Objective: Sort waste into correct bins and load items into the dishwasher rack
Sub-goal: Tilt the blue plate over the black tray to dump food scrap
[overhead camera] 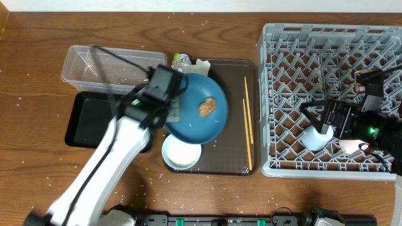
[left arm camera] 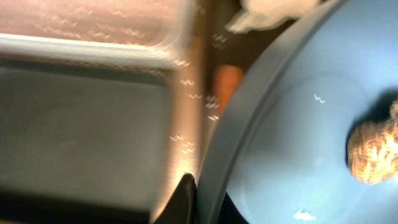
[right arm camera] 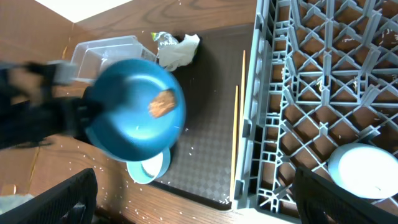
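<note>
One stiff, probably slippery dark-blue plate (overhead camera: 193, 122) is pinched at its rim by the closed left end effector (overhead camera: 171, 112); the brown food lump (overhead camera: 208, 107) could slide.

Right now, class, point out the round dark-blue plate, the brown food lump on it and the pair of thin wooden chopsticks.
round dark-blue plate (overhead camera: 193, 122): overhead view, bare lower face.
brown food lump (overhead camera: 208, 107): overhead view, its middle.
thin wooden chopsticks (overhead camera: 248, 125): overhead view, mid-length of one stick.
</note>
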